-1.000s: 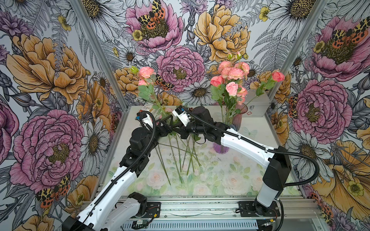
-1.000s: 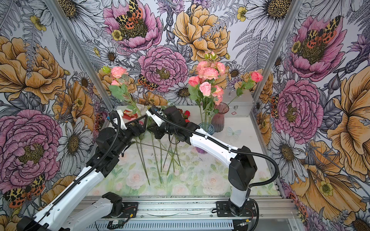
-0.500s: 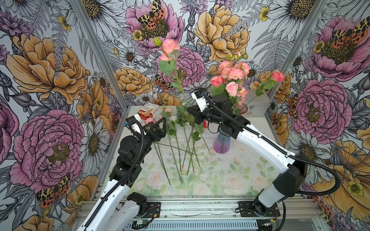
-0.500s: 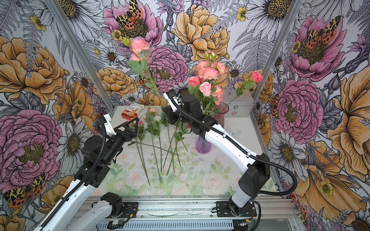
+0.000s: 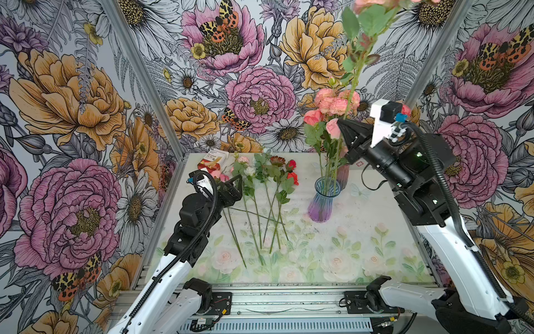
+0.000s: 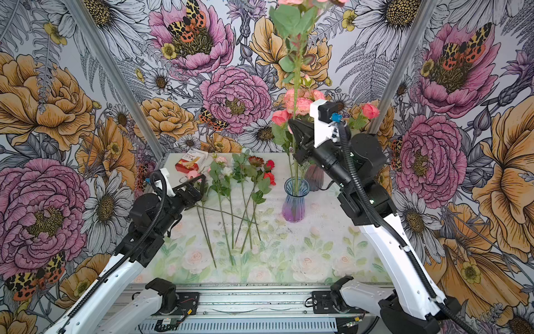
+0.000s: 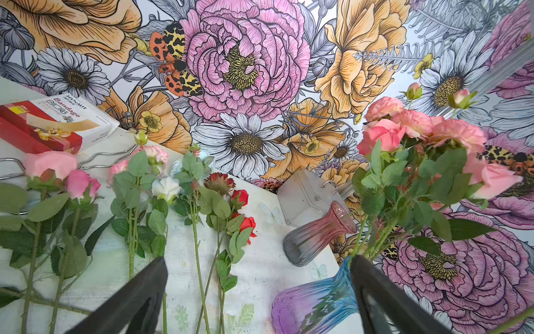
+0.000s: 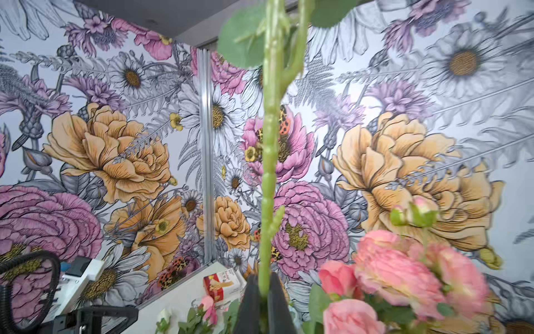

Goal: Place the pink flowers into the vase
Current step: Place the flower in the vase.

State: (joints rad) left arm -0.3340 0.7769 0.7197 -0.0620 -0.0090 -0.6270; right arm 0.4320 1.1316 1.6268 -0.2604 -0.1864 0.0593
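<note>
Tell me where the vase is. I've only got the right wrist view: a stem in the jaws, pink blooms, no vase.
Observer: In both top views the vase stands on the table below the right gripper, with pink flowers already in it.
Operator: Is the stem's end in it?
Observer: Cannot tell: below the jaws the stem is lost among those already there.
Operator: Left arm in the way?
Observer: No. The left gripper is open and empty, off to the side by the loose pink roses.
</note>
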